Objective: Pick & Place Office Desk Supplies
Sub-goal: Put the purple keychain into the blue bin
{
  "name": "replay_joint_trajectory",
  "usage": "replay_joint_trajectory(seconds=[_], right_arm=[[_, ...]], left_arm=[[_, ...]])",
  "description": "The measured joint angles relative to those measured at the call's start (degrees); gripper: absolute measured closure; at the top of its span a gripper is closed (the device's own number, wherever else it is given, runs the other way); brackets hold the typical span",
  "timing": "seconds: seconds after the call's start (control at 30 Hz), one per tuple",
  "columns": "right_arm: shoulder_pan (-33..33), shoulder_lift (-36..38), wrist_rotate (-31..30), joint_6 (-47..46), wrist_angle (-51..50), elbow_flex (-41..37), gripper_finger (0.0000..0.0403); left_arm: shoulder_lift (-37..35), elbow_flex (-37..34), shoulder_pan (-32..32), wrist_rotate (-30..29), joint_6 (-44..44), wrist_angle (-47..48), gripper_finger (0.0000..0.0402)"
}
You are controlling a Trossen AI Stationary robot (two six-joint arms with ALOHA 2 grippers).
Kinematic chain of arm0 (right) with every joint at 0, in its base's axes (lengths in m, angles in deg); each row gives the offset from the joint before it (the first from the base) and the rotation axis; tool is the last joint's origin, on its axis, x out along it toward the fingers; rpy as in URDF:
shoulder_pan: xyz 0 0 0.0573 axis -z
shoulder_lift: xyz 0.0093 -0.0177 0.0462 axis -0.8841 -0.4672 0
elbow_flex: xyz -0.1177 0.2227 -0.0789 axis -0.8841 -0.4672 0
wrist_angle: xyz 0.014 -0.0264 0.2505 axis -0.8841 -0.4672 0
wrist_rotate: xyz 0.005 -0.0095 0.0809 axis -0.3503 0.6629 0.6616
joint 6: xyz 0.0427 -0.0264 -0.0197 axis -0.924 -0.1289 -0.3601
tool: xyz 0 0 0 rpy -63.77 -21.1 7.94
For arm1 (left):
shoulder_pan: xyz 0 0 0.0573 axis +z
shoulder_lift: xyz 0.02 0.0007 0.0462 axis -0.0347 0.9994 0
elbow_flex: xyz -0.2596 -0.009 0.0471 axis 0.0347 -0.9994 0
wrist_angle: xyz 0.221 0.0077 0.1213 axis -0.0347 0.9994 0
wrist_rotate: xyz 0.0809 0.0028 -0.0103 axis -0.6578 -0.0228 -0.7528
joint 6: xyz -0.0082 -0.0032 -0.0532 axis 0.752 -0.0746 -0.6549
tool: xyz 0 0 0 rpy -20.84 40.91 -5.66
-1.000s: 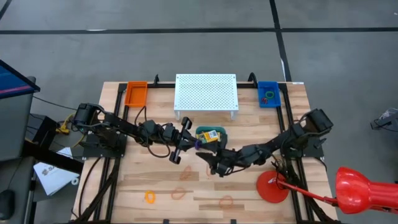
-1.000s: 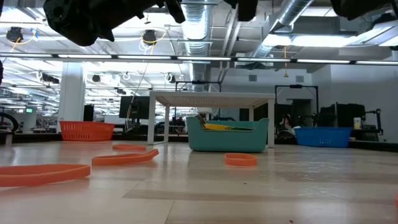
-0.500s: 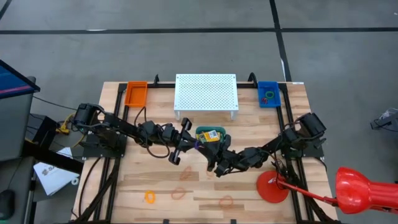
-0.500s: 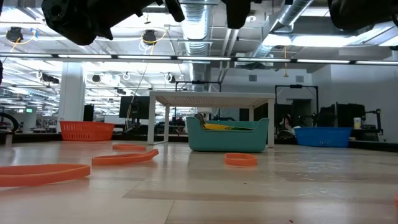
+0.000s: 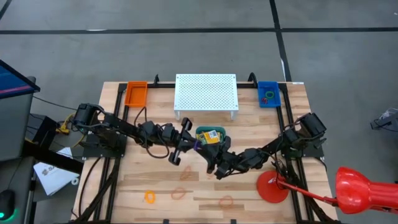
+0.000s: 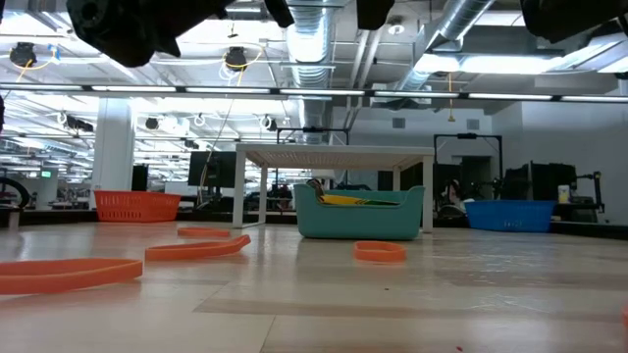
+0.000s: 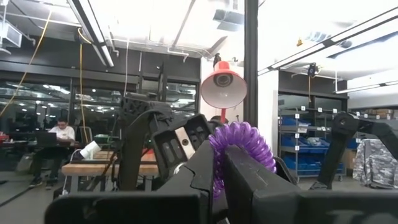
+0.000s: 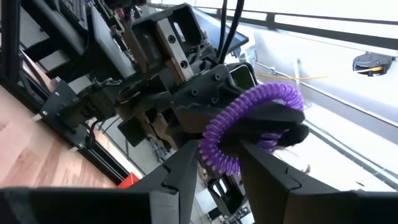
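A purple coiled band [image 7: 241,148] hangs in the air over the table's middle, between my two grippers. My left gripper [image 5: 193,144] comes from the table's left and is shut on it. My right gripper [image 5: 209,155] comes from the right, its fingers part open at the coil's other part [image 8: 219,155]. Just beyond them a teal bin [image 5: 211,135] rests on the table with a yellow-and-green crayon box [image 5: 211,135] in it. Orange rubber bands [image 5: 178,193] lie flat on the near part of the table. My left gripper pinches one stretch of the purple coil [image 7: 219,163] between its two fingers, which slant upward from the table's left. The coil arches above the fingertips, clear of the table. My right gripper holds its two fingers part open near the coil's opposite stretch [image 8: 211,163], slanting up from the table's right.
A white perforated stand [image 5: 206,93] is at the far middle, an orange bin [image 5: 136,93] at the far left, a blue bin [image 5: 268,94] with bands at the far right. A red disc [image 5: 272,186] and a red lamp [image 5: 360,186] are at the near right.
My right arm's wrist has turned and tipped up while its hand stayed beside my left gripper. The purple coil stays in the air between the two grippers.
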Motion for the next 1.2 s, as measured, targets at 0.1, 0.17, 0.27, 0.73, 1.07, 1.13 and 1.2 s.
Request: replay_joint_trajectory(seconds=[0.1, 0.17, 0.27, 0.73, 1.07, 1.13, 1.2], right_arm=[[-0.42, 0.00, 1.01, -0.55, -1.20, 0.00, 0.0289], [-0.59, 0.00, 1.07, -0.60, -1.26, 0.00, 0.0289], [-0.60, 0.00, 1.13, -0.98, -1.28, 0.00, 0.0289], [-0.56, 0.02, 1.24, -1.31, -2.68, 1.41, 0.0289], [0.20, 0.02, 1.31, -3.84, -9.18, 3.91, 0.0289], [0.20, 0.02, 1.32, -3.84, -9.17, 3.91, 0.0289], [0.20, 0.02, 1.19, -3.84, -9.20, 3.91, 0.0289]], left_arm=[[0.00, 0.00, -0.01, 0.02, 0.00, 0.04, 0.0391], [0.00, 0.00, -0.01, 0.02, 0.00, 0.04, 0.0391], [0.00, 0.00, -0.01, 0.02, 0.00, 0.07, 0.0391], [0.00, 0.02, -0.01, -1.14, 0.07, 2.16, 0.0391], [-0.02, 0.04, -0.06, -1.21, 0.13, 2.22, 0.0391], [-0.02, 0.04, -0.20, -1.21, 0.13, 2.31, 0.0391], [-0.02, 0.04, -0.20, -1.23, 0.07, 2.40, 0.0391]])
